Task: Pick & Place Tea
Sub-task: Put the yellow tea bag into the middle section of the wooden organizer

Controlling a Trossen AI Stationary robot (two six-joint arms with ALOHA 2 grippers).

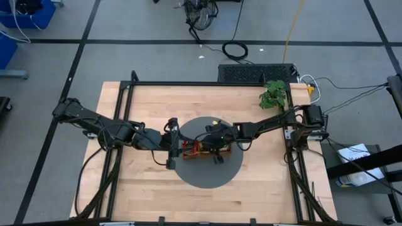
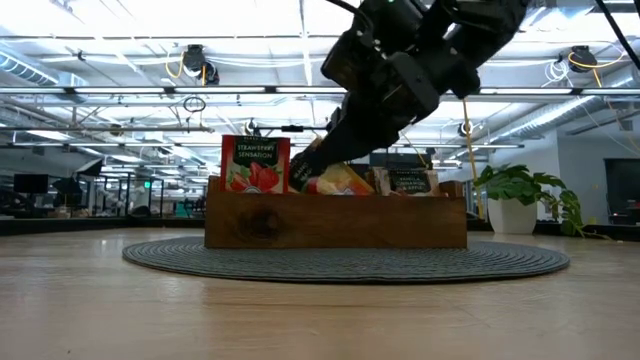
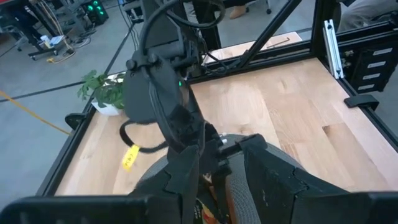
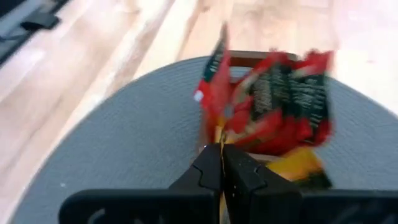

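The right gripper point(image 4: 221, 163) is pinched fully together just before blurred red tea packets point(image 4: 273, 106) standing in the wooden tray point(image 2: 335, 222) on the round grey mat point(image 1: 188, 176) (any grip is unclear). Beyond, the left gripper point(image 3: 214, 163), partly parted, hovers beside the tray.

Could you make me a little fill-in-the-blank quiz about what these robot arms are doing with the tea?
1. The wooden tray stands on a round ____ mat.
2. The tall red packet at one end of the tray carries a picture of ____.
3. The right gripper has its fingers ____ at the red packets.
4. A potted ____ sits near the table's far right corner.

Missing words: grey; strawberries; shut; plant
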